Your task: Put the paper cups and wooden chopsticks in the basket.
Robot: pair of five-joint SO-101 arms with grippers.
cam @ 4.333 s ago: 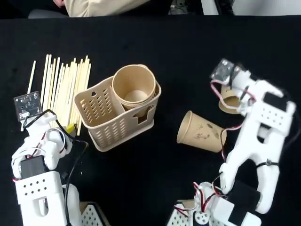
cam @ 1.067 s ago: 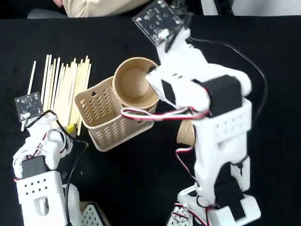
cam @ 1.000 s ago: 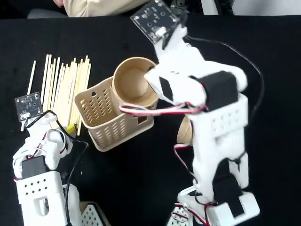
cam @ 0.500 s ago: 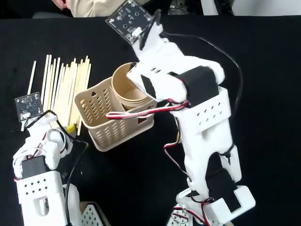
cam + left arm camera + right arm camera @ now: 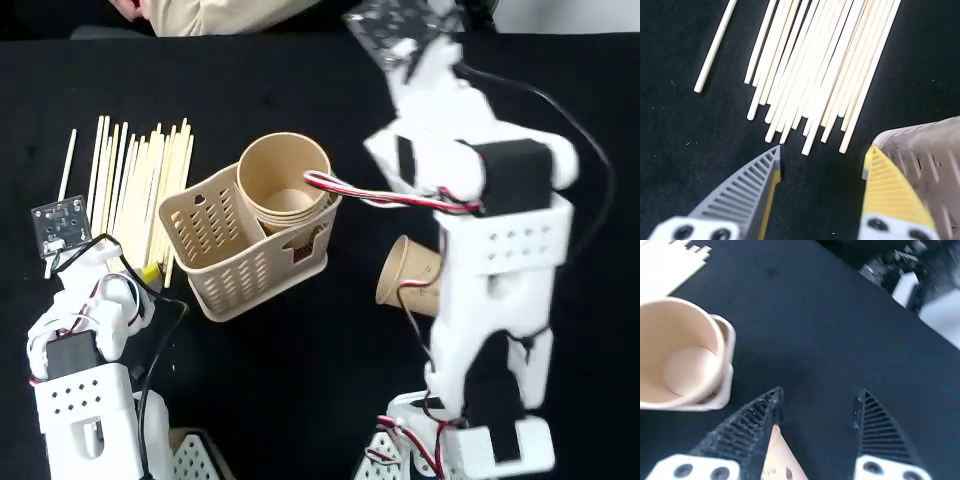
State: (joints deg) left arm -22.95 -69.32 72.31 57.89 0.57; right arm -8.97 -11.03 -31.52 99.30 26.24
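The basket [image 5: 215,258] stands on the black tabletop [image 5: 250,90]; a stack of cups [image 5: 285,185] sits upright in the basket's compartment farther from the chopsticks [image 5: 140,195], the top rim rising above the basket's wall; the chopsticks lie loose and roughly parallel on the tabletop just beside the basket, on the side away from the stack, with one stick [image 5: 68,165] apart at the bundle's far edge from the basket; another cup [image 5: 408,272] lies on its side near the basket, on the stack's side, mouth turned toward the basket and its base hidden under the right arm [image 5: 495,235]; the left arm [image 5: 80,335] sits on the chopsticks' side of the basket; the left claw [image 5: 822,155] is released, its fingers spread over the near ends of the chopsticks [image 5: 810,75], the yellow finger just beside the basket's perforated wall [image 5: 932,150]; the right claw [image 5: 818,395] is likewise released and grasps nothing, hanging above bare tabletop beside the basket [image 5: 726,372], whose top cup [image 5: 682,352] shows its round bottom from above.
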